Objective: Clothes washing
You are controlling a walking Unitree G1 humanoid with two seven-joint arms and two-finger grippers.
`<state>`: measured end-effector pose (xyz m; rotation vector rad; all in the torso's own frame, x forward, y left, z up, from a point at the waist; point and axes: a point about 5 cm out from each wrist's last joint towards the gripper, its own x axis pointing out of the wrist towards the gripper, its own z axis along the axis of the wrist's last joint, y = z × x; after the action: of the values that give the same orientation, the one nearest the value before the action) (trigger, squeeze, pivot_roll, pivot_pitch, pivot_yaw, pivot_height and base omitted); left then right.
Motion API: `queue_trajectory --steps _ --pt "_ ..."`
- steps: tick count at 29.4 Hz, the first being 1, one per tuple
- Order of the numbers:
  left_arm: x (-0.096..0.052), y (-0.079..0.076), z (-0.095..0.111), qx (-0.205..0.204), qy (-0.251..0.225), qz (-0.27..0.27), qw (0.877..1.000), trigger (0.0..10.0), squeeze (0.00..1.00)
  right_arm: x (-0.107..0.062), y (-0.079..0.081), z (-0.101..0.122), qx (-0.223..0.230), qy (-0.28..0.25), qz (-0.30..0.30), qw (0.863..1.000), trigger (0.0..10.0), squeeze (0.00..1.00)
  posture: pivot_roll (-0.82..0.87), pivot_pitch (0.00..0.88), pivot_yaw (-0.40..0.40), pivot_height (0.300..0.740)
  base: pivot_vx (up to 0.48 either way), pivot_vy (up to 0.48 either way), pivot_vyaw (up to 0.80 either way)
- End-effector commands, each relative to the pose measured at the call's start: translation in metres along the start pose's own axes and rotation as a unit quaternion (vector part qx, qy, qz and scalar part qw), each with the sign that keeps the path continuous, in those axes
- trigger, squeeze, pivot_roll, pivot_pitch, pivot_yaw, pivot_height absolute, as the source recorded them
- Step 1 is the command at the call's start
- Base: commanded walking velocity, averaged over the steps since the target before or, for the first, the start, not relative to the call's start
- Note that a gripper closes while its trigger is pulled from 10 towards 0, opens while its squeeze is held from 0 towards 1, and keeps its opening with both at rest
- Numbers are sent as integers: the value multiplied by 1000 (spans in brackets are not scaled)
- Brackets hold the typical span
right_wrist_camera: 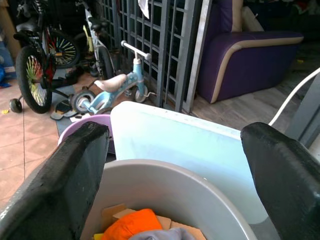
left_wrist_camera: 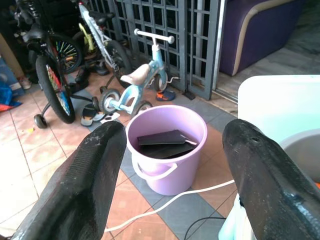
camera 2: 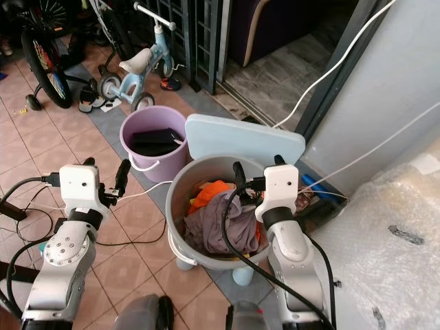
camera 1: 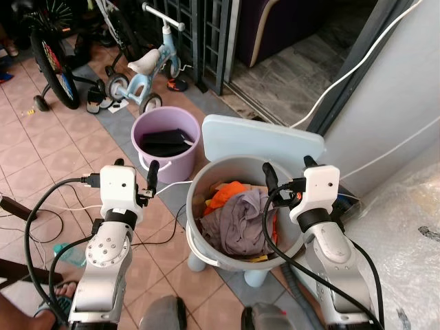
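Observation:
A grey wash tub (camera 1: 194, 237) stands on a pale blue chair in front of me, holding a crumpled grey garment (camera 1: 237, 220) and an orange garment (camera 1: 227, 192). The chair's pale blue backrest stands at the tub's far side. My right gripper (camera 1: 289, 172) hovers open over the tub's right rim, nothing between its fingers (right_wrist_camera: 60, 185). My left gripper (camera 1: 135, 168) is open too and empty, held left of the tub and just short of a purple bucket (camera 1: 175, 163) with a dark flat item inside (left_wrist_camera: 160, 140).
A white cable (camera 1: 172, 185) runs across the floor between bucket and tub. A small blue balance bike (camera 1: 148, 65), a bicycle wheel (camera 1: 51, 65) and sandals stand beyond the bucket by a metal gate (left_wrist_camera: 160, 30). A bubble-wrapped bulk (camera 1: 405, 234) crowds the right.

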<state>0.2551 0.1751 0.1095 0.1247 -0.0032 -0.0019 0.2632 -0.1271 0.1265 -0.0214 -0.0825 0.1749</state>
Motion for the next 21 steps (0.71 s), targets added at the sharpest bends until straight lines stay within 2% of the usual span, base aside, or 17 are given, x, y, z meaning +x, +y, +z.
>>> queue_trajectory --steps 1,5,21 --pt "0 -3 5 -4 -10 -12 1000 10000 0 -3 -4 -7 -1 19 -11 1000 10000 0 17 193 -12 740 0 0 -800" --pt "1 -3 8 -4 -20 -21 1000 10000 0 -2 -4 -7 2 16 -11 1000 10000 0 19 190 -11 740 0 0 -200" --pt "-1 -7 8 -11 -17 -25 999 10000 0 0 1 -6 -7 12 15 1000 10000 0 19 184 -12 740 302 0 0"
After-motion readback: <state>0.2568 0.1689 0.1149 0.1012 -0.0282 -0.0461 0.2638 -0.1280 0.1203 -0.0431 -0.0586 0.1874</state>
